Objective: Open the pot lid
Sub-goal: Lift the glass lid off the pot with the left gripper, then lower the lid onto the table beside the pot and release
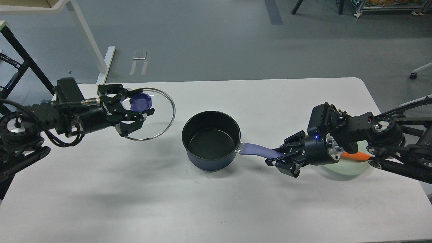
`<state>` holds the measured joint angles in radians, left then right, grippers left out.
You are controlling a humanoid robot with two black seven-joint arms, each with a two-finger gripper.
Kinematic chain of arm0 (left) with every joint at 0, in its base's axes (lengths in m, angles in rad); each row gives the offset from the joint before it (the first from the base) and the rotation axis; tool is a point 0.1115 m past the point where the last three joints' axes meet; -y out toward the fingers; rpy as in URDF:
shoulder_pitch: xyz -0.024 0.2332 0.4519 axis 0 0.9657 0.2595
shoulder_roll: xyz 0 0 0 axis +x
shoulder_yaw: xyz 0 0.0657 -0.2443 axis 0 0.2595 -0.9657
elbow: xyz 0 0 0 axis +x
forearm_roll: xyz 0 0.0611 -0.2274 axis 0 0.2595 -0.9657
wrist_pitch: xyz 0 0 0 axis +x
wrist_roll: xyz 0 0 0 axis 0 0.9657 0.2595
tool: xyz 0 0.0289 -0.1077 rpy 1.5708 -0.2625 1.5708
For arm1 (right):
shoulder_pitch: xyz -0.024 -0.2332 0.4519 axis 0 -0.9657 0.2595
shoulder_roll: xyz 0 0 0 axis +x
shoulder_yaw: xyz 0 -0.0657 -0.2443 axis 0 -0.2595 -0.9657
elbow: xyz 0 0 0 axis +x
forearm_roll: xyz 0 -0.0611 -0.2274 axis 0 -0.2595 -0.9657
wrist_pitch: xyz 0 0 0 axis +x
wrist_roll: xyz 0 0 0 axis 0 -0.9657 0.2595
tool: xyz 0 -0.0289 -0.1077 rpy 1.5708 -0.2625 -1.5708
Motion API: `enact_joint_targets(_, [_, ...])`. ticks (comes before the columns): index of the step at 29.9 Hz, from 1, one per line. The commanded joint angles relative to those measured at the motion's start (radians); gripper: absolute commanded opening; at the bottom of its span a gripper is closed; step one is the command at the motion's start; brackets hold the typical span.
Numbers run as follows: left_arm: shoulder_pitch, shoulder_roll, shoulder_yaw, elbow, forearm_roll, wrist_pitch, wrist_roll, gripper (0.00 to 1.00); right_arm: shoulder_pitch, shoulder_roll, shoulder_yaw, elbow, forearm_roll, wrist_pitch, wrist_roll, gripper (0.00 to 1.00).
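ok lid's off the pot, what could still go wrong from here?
1. The left end effector holds the glass lid only by its purple knob, over the table; a slip could drop it.
2. The right end effector grips the pot handle; any tug may shift the pot.
3. The right arm hangs over a pale bowl; lowering could knock it.

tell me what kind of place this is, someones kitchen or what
Probably a robotics lab, not a kitchen: a bare white table on grey floor, a wheeled rack behind, and a lone pot set out as a prop.
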<state>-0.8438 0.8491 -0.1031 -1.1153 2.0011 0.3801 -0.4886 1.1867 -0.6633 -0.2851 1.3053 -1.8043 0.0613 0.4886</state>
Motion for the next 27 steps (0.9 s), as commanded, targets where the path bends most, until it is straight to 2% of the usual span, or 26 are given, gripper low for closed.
enact_joint_targets(1, [0.087, 0.025, -0.001, 0.009, -0.005, 0.051, 0.0, 0.42, 0.001, 0.001, 0.0, 0.0, 0.0, 0.0, 0.0, 0.34])
enact_joint_targets(5, [0.158, 0.024, -0.001, 0.041, -0.004, 0.109, 0.0, 0.42, 0.001, -0.002, 0.0, 0.0, 0.002, -0.001, 0.0, 0.34])
enact_joint_targets(12, [0.218, 0.016, -0.001, 0.144, -0.005, 0.109, 0.0, 0.45, 0.001, -0.004, 0.0, 0.0, 0.002, -0.001, 0.0, 0.34])
enact_joint_targets(19, [0.244, -0.009, -0.001, 0.186, -0.007, 0.109, 0.0, 0.49, 0.001, -0.004, 0.0, 0.0, 0.002, -0.001, 0.0, 0.34])
enact_joint_targets(27, [0.253, -0.009, -0.001, 0.187, -0.028, 0.109, 0.0, 0.78, 0.001, -0.004, 0.0, 0.0, 0.002, -0.003, 0.0, 0.34])
